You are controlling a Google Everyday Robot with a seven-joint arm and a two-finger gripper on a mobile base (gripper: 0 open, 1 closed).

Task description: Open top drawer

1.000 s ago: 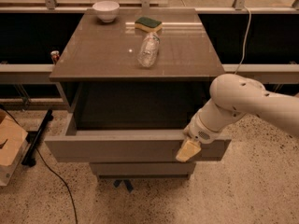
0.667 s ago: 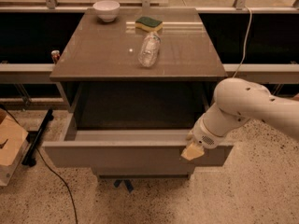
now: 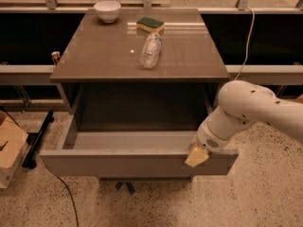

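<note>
The top drawer stands pulled well out from under the grey-brown counter. Its flat grey-brown front faces me and the pale grey box inside shows bare. My gripper is at the right end of the drawer's front panel, at its top rim, with its pale tip over the front face. The white arm reaches in from the right. The lower drawers are hidden under the open one.
On the counter lie a clear plastic bottle, a green-and-yellow sponge and a white bowl. A cardboard box sits on the floor at the left, with a black cable and a can nearby.
The drawer has slid further out toward me, and my gripper has moved forward with its front panel.
</note>
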